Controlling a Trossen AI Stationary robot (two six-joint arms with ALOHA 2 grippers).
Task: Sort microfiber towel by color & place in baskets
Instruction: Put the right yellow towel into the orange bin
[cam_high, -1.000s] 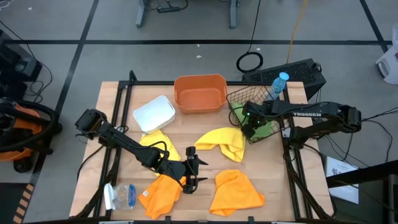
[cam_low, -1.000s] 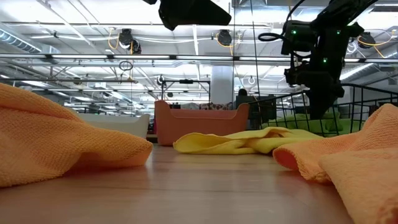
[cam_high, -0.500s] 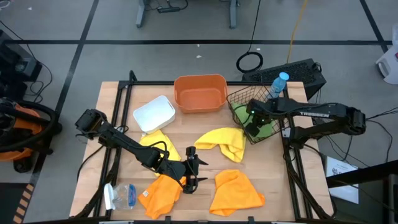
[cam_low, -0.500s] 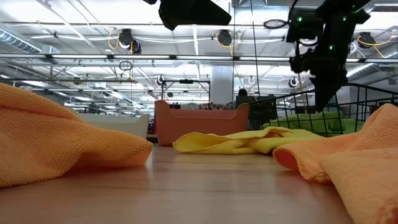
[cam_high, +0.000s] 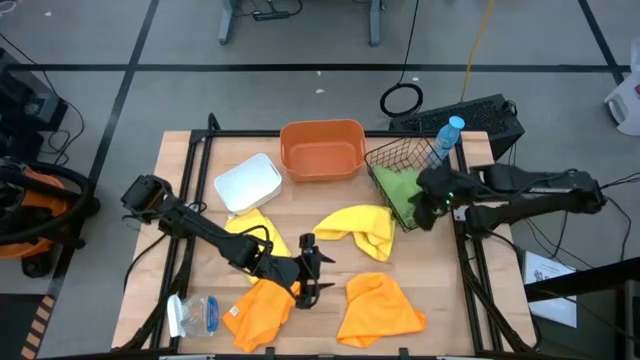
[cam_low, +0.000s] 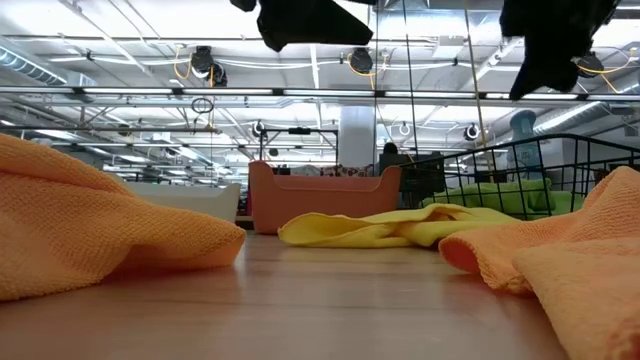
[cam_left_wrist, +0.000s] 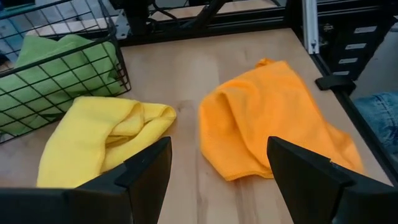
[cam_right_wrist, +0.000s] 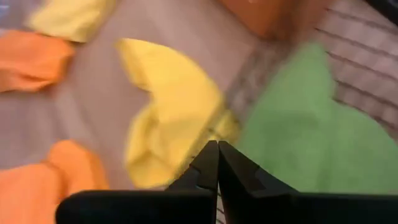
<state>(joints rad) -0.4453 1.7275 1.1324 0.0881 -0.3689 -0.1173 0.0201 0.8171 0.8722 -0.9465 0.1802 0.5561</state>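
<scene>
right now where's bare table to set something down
Bare wood shows between the orange tub and the middle yellow towel, and along the right edge below the wire basket, beside the right orange towel. It is crowded on the left: the left gripper, an orange towel, another yellow towel and the white tray.

The high view looks straight down on the whole desk (cam_high: 330, 205) from well above. The low view sits at desk-top height near the front edge, facing level across toward the orange tub (cam_low: 322, 194) at the back edge and the room behind. The left wrist view looks closely over the desk's right half; it shares the yellow towel (cam_left_wrist: 102, 138) and wire basket (cam_left_wrist: 59, 62) with the right wrist view, which looks down from very near.
</scene>
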